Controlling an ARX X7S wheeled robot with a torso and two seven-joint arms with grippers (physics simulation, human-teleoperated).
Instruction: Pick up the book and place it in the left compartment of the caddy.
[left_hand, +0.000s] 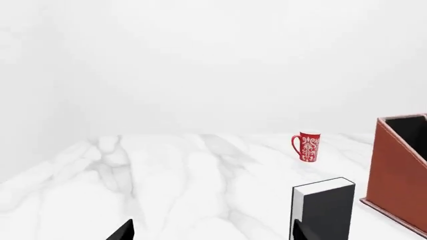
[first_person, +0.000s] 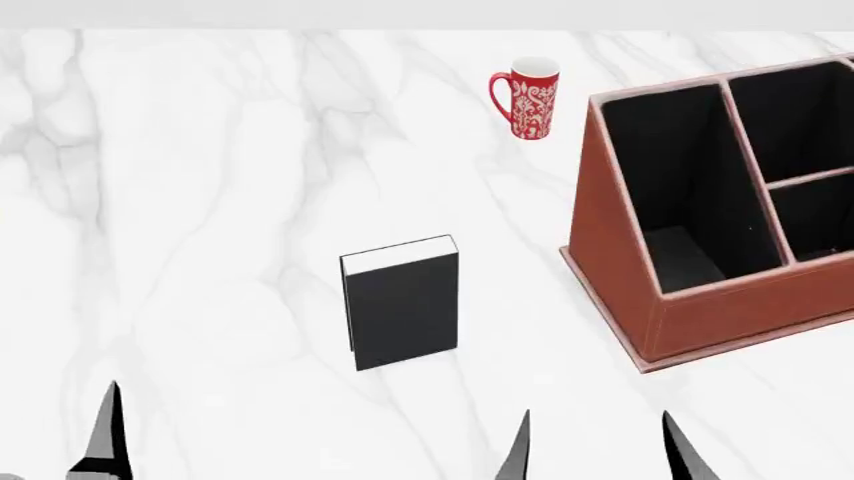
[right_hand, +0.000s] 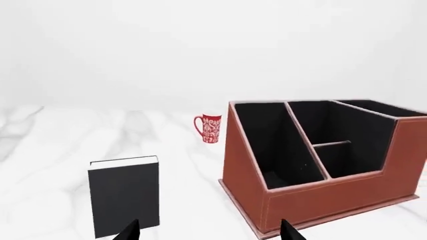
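Plain black hardcover book (first_person: 399, 305) with white page edges stands upright on the white marble table (first_person: 200, 200), near the reddish-brown leather-look caddy (first_person: 627, 290), untouched. Right gripper (first_person: 594, 445) fingers spread apart, empty; left gripper (first_person: 107, 430) only partly visible, state unclear. Book looks rigid, smooth-covered, tippable: best pinched across both covers near the top.

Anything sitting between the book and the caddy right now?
Nothing. In the head view only bare marble table separates the book from the caddy; the red mug stands farther back, clear of that gap.
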